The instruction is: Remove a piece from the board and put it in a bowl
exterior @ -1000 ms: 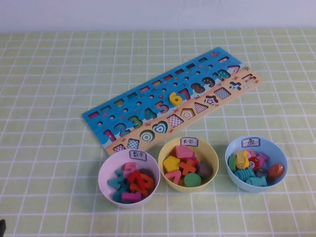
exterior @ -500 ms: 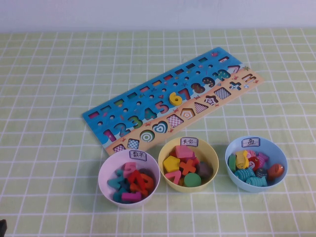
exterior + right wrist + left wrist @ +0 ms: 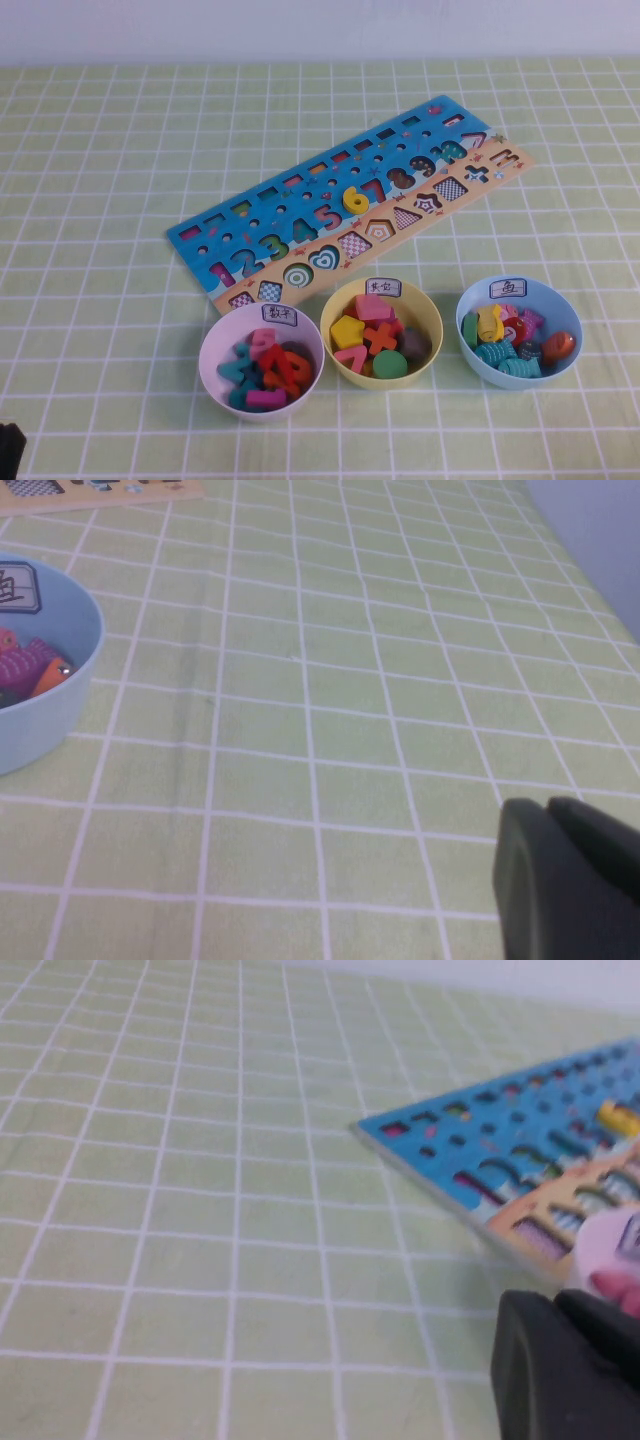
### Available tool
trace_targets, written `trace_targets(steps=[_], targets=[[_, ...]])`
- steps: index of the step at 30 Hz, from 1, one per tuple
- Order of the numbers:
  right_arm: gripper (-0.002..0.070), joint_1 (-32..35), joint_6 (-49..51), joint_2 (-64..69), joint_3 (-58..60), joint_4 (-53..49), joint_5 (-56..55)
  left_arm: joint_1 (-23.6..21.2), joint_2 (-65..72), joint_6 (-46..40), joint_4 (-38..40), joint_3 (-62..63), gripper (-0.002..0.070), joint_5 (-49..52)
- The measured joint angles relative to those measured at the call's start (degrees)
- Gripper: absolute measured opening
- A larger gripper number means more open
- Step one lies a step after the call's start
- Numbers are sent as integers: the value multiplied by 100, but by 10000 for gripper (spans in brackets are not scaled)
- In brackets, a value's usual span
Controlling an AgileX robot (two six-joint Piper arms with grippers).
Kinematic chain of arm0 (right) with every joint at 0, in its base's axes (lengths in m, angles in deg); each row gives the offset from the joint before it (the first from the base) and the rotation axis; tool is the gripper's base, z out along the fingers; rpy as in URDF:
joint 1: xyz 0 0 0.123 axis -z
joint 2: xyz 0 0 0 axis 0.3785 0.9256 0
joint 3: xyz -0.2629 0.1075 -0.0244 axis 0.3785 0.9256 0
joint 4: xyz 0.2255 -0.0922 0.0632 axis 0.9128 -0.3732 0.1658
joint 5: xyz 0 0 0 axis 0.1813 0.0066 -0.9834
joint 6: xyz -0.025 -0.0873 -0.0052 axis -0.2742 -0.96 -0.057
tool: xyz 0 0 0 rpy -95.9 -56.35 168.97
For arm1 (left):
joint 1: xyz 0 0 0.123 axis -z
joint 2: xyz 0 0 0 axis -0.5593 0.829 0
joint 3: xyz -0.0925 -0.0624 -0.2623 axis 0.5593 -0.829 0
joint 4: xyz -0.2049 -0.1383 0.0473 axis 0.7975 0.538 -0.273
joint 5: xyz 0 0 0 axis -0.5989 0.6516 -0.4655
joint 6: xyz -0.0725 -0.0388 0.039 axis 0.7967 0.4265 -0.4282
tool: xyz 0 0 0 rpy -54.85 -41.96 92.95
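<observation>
Nearest the robot, the left gripper (image 3: pixel 10 447) is showing only as a dark corner at the lower left edge of the high view, and I cannot tell how it is set. The right gripper (image 3: pixel 570 880) is appearing only in its own wrist view, as a dark mass low over the green checked tablecloth (image 3: pixel 100 150) beside the light blue bowl (image 3: pixel 40 680); its setting cannot be told either.

Next out, three bowls are sitting in a row: the small round pale pink bowl (image 3: pixel 215 345) with a white handwritten label, holding a heap of coloured number pieces; the yellow bowl (image 3: pixel 430 325) of shape blocks just to its right; and the light blue bowl further right.

Beyond them, the long blue and tan puzzle board (image 3: pixel 195 240) is lying at a slant, its near corner just behind the pink bowl. The chunky yellow wooden number 6 (image 3: pixel 355 199) is sitting in its slot near the middle of the number row, untouched.

Judging from this, the task is only beginning: the reach toward the board is the step in hand. The next move is calling for an arm to travel over the bowls, open above the 6, and descend squarely enough to pinch that one piece.
</observation>
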Motion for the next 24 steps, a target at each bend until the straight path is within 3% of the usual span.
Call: trace_targets(steps=[5,13,19,24], targets=[[-18,0,0,0,0,0,0,0,0,450,1270,0,-5,-605],[-18,0,0,0,0,0,0,0,0,545,1630,0,-5,-1250],[-18,0,0,0,0,0,0,0,0,737,2329,0,-5,-2308],[-18,0,0,0,0,0,0,0,85,642,1941,450,-5,-1412]])
